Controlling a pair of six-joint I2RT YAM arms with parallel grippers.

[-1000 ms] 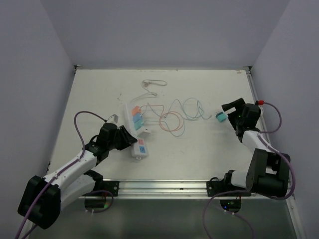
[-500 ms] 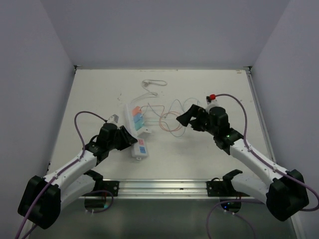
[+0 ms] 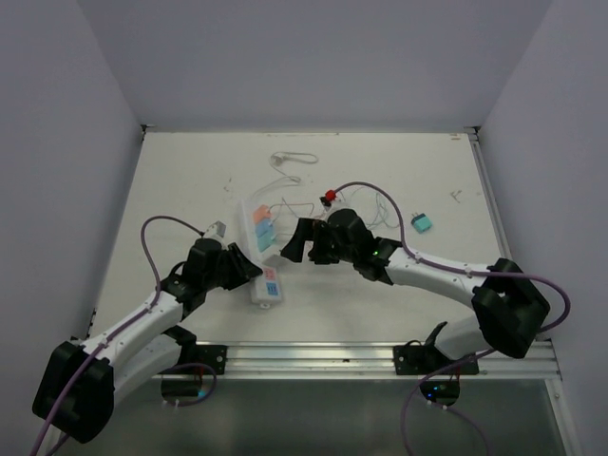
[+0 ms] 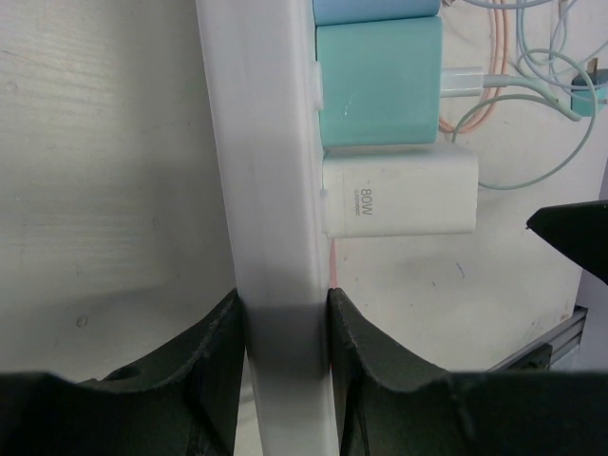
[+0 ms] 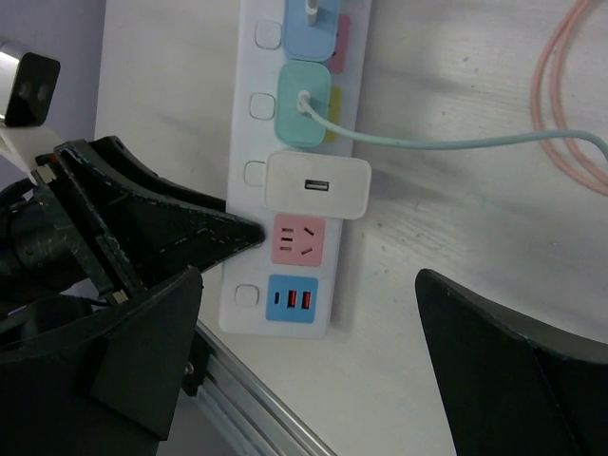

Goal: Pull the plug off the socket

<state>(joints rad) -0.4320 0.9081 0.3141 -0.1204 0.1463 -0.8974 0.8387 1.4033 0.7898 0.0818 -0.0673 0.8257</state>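
Currently gripping: the left fingers (image 4: 214, 366) are closed tight on the socket (image 4: 271, 190), one finger on each long side near its end.
Free fingers: the right fingers (image 5: 142, 256) are spread as wide as they go and hold nothing. They are poised above the strip's near end and touch no plug.
Likely target: the white plug (image 5: 316, 185), seated in the strip just beyond the left grip. This is judged only from where the right fingers point.
Socket position: flat on the surface (image 3: 190, 180), left of centre, running away from the arm bases.
Risk, collision: in the right wrist view one right finger overlaps the left fingers, and how far apart they are in height cannot be told. A straight descent could knock the holding grip loose.
Risk, wrong plug: the teal plug (image 5: 304, 104) touches the white plug's far side. A closure set slightly too far along would pinch both plugs, or the teal one alone.
Risk, strip lifting: the hold is only at one end. A stiff plug could tilt the far end up or slide the strip out of the grip.
Risk, angled pull: tugging sideways rather than straight up could jam the pins.
Risk, cable: the teal cable (image 5: 456, 142) runs close by and could snag a finger.
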